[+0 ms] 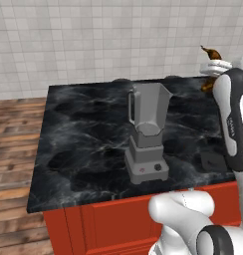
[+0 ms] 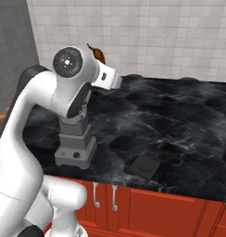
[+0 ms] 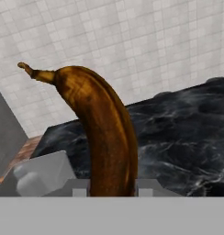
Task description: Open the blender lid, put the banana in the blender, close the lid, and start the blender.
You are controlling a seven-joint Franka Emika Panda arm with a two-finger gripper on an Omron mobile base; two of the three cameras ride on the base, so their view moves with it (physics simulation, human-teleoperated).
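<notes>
Gleaming black marble counter point(image 1: 83, 134) — tiled wall point(image 1: 93, 35)

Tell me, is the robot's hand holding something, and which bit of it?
Yes. The gripper is shut on the banana, pinching its middle; the stem end sticks up free.

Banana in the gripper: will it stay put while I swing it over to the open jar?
Probably, if moved gently. The banana stands tall above the gripper, pinched only around its middle, so it could pivot. Its smooth curved skin looks slippery, and a hard squeeze might bruise it.
</notes>
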